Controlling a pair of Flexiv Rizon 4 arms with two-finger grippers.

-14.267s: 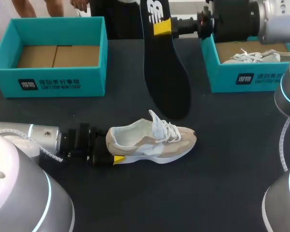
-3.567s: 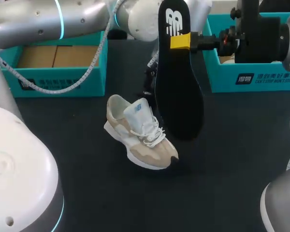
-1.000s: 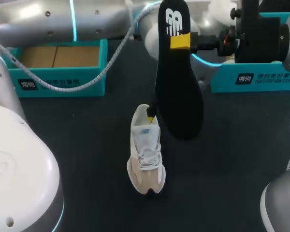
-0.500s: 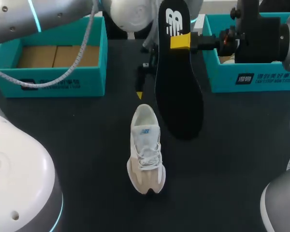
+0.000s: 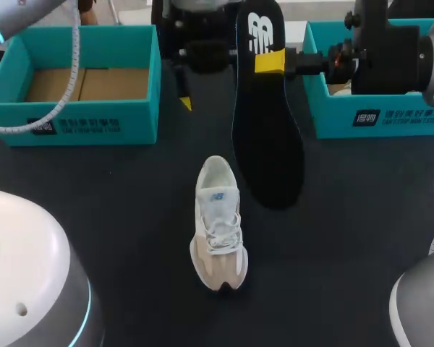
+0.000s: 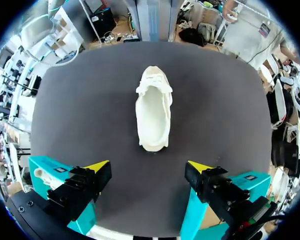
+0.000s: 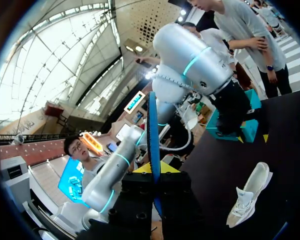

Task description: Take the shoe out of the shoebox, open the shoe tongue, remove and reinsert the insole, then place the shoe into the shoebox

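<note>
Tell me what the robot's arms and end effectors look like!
Both arms are fat, shiny silver-grey tubes with rounded joints and glowing light-blue rings: the left arm, the right arm. A white curly cable hangs along the left one. The left end effector and right end effector are black and blocky, with bright yellow tips.

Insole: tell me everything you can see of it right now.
The insole is black, long and foot-shaped, with a white logo at its upper end. From the right wrist it shows edge-on as a thin blue strip. It is out of the shoe and hangs roughly upright over the table. The right gripper is shut on it just below the logo, one yellow tip flat against its face. Its lower end hangs clear of the shoe, with no contact visible.
</note>
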